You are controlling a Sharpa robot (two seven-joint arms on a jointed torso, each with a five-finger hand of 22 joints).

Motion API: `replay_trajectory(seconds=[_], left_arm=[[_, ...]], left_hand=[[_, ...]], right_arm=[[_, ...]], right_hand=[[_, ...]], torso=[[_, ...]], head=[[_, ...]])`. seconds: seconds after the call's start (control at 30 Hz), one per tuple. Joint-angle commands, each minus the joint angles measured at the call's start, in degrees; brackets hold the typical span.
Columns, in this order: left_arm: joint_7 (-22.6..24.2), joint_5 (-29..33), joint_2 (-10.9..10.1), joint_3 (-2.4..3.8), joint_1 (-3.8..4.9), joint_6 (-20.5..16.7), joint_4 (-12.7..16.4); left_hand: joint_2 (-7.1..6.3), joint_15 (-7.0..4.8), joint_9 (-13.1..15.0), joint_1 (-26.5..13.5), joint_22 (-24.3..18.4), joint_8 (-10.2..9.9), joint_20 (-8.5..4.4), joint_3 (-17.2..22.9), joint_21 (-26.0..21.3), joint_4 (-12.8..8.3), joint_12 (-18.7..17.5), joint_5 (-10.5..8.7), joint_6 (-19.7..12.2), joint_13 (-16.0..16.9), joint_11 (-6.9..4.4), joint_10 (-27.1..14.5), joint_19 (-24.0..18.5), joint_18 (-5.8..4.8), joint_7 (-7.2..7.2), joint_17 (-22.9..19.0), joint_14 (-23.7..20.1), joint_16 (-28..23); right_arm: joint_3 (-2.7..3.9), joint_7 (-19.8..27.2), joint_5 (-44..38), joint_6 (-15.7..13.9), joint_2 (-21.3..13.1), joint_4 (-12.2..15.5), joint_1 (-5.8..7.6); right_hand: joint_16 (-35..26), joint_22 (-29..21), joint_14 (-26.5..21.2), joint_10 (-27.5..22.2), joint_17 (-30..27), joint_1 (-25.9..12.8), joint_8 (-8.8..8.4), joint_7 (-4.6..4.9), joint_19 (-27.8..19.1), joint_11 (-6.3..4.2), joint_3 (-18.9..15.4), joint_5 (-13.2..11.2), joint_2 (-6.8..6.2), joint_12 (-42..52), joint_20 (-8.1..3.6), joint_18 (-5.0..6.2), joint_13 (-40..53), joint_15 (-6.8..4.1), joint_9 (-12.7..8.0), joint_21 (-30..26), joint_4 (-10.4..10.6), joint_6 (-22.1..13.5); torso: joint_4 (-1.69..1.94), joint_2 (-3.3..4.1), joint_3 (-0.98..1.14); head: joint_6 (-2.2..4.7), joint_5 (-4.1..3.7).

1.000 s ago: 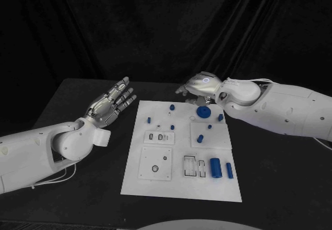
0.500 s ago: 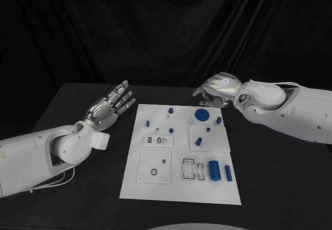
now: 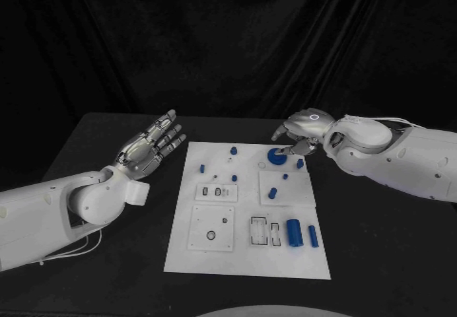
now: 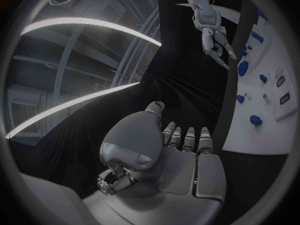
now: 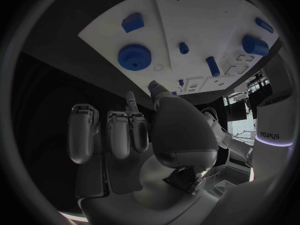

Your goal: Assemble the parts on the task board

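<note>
The white task board (image 3: pixel 246 254) lies mid-table with several blue parts on it. A blue gear (image 3: pixel 277 157) sits near the board's far right corner, with a small blue block (image 3: pixel 301 163) beside it. My right hand (image 3: pixel 297 135) hovers just behind and above the gear, fingers pointing down and holding nothing. The right wrist view shows that hand's fingers (image 5: pixel 119 132) loosely spread below the gear (image 5: pixel 134 57) and the block (image 5: pixel 132 22). My left hand (image 3: pixel 148 146) is off the board's far left corner, flat and open, palm sideways (image 4: pixel 181 155).
Small blue pegs (image 3: pixel 233 151) (image 3: pixel 273 193) stand across the board's far half. Two blue cylinders (image 3: pixel 294 232) lie at its near right beside rectangular slots (image 3: pixel 260 230). A square plate with a hole (image 3: pixel 213 232) is at the near left. Black table surrounds the board.
My right hand has moved right from the board's far edge and come closer to the blue gear. The left hand has stayed as it was.
</note>
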Motion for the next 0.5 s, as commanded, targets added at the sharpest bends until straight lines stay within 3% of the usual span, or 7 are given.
replay_trajectory(seconds=[0.03,0.07,0.2,0.5], left_arm=[[0.5,-0.5,0.0,0.05,0.14,1.2,0.1],[0.5,-0.5,0.0,0.05,0.14,1.2,0.1],[0.4,-0.5,0.1,0.05,0.14,1.3,0.1],[0.5,-0.5,0.0,0.05,0.14,1.1,0.2]], left_hand=[[-0.01,0.45,0.1,0.4,0.0,0.3,0.33,0.1,-0.2,-0.4,0.0,0.21,0.1,-0.1,0.37,-0.1,0.0,0.03,0.42,-0.1,0.1,-0.2],[-0.01,0.45,0.1,0.4,0.0,0.3,0.33,0.1,-0.2,-0.4,0.0,0.21,0.1,-0.1,0.37,-0.1,0.0,0.03,0.42,-0.1,0.1,-0.2],[0.01,0.56,0.1,0.4,0.0,0.3,0.42,0.2,-0.2,-0.5,0.0,0.28,0.1,-0.1,0.52,-0.1,0.0,0.01,0.54,-0.1,0.1,-0.2],[0.02,0.6,0.1,0.3,0.0,0.3,0.48,0.3,-0.2,-0.8,0.0,0.35,0.1,-0.1,0.87,-0.1,0.0,0.0,0.77,-0.1,0.1,-0.2]], right_arm=[[0.05,-4.2,1.7,3.3,0.3,-0.4,-0.31],[0.05,-4.4,1.7,3.5,0.4,-0.5,-0.38],[0.05,-4.9,1.8,4.4,0.8,-0.9,-0.72],[0.06,-4.7,1.8,4.3,1.5,-1.7,-1.38]], right_hand=[[0.1,12.7,6.0,6.2,15.0,-1.3,-0.17,0.11,2.9,-0.11,-0.6,-0.1,-0.02,0.1,0.04,-0.68,15.1,-0.24,0.1,1.0,0.7,-1.2],[0.1,12.5,6.0,6.2,15.0,-1.9,-0.3,-0.19,2.5,-0.3,-0.8,-1.7,0.02,0.1,0.1,-0.52,15.1,-0.21,-0.3,0.4,1.1,-3.7],[0.1,12.9,6.0,6.2,15.0,-1.2,-0.18,-0.1,2.8,-0.28,-0.7,-2.5,0.15,0.1,0.15,-0.66,15.1,-0.18,-0.4,1.1,0.6,-5.1],[0.1,13.5,6.0,6.2,15.0,2.5,0.21,-0.01,3.6,-0.22,0.1,0.8,-0.11,0.1,0.03,-1.0,15.1,-0.37,0.1,2.4,-2.6,-5.2]], torso=[[0.19,0.0,-0.06],[0.2,-0.03,-0.07],[0.08,-0.02,-0.05],[0.08,-0.05,-0.09]], head=[[-0.19,-0.32],[-0.32,-0.42],[-0.58,-0.3],[-0.91,-0.03]])
